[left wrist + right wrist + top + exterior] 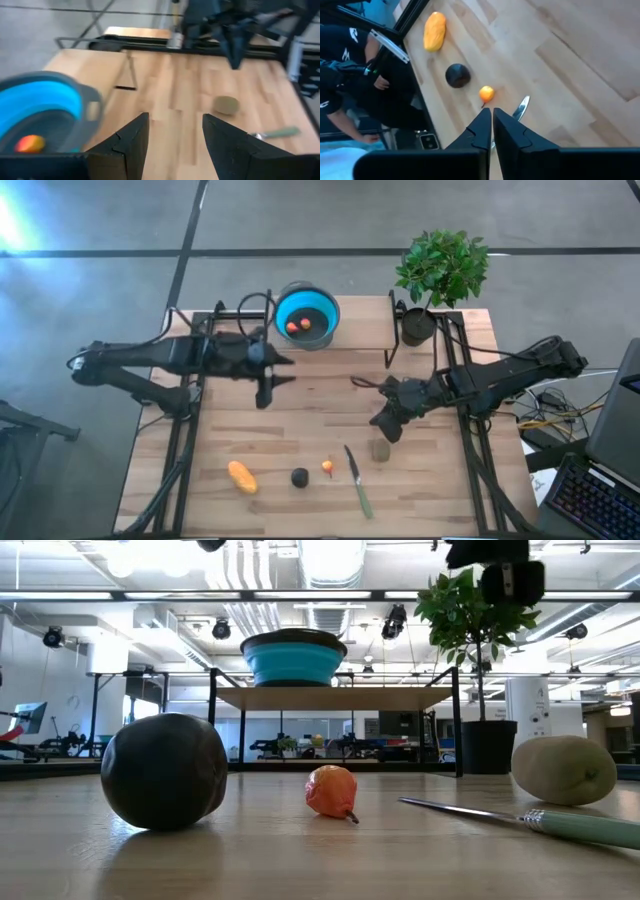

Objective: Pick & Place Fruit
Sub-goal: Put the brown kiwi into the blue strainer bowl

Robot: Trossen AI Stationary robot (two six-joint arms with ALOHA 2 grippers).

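Two small fruits, one orange (292,327) and one red (303,323), lie in the blue bowl (307,315), though only one of them shows in the left wrist view. Along the table's near edge lie the long yellow fruit (241,476), slanted, then the black fruit (300,476), a small orange fruit (328,468), the knife (358,481) and the olive fruit (380,450), partly under the right gripper (385,427). The left gripper (264,393) hangs open beside the bowl, while the right one's fingers are pressed together, empty.

A grey floor (90,220) crossed by dark lines surrounds the wooden tabletop (320,410); a laptop (600,480) sits at right, and ceiling lights (330,560) and ducts hang over the far room
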